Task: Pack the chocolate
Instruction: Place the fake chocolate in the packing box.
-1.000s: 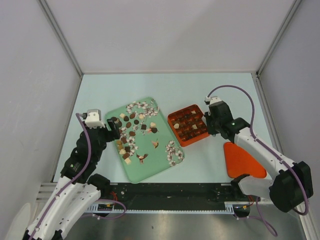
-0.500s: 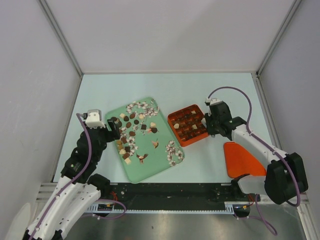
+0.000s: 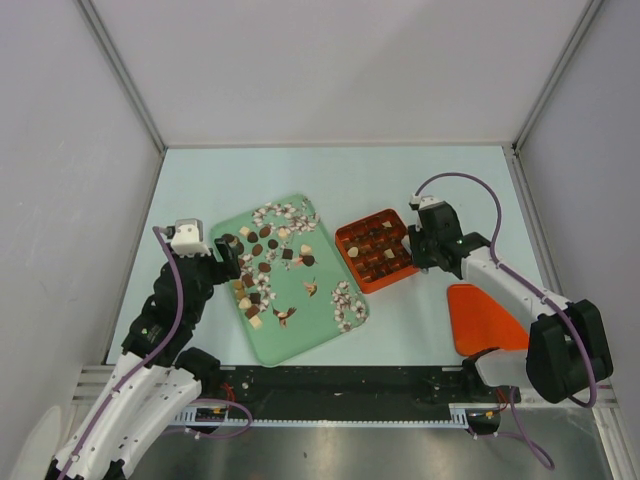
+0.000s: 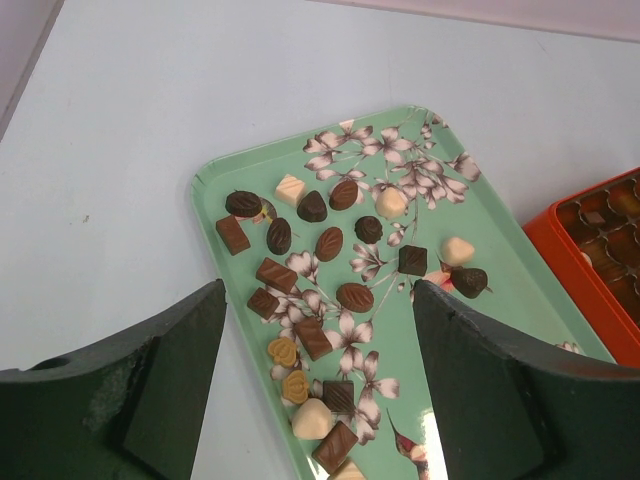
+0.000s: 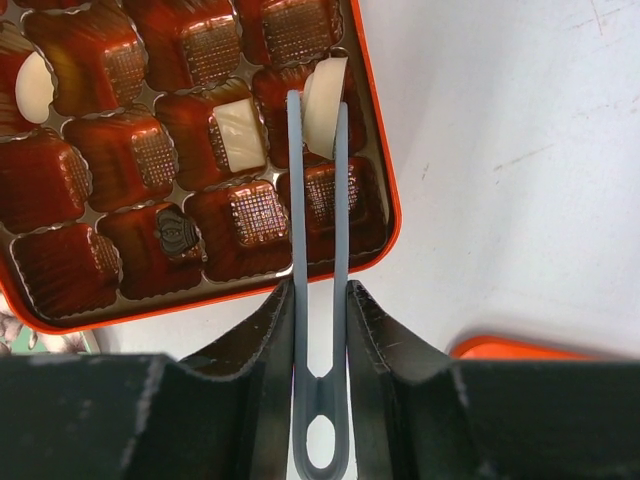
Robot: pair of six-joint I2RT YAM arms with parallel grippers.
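I see my right gripper [image 5: 318,110] clamped on grey tweezers [image 5: 318,300], tips astride a cream chocolate [image 5: 322,105] in the orange gridded box's [image 5: 375,215] edge cell; left gripper [image 4: 318,385] gapes over the green floral tray [image 4: 215,185].

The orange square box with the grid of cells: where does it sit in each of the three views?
Top external: orange square box, centre-right, beside the green floral tray.
Left wrist: only its corner shows at the right edge.
Right wrist: it fills the upper left, grey tongs reaching over it.
Shared landmark: the box's bright orange rim against the pale table.
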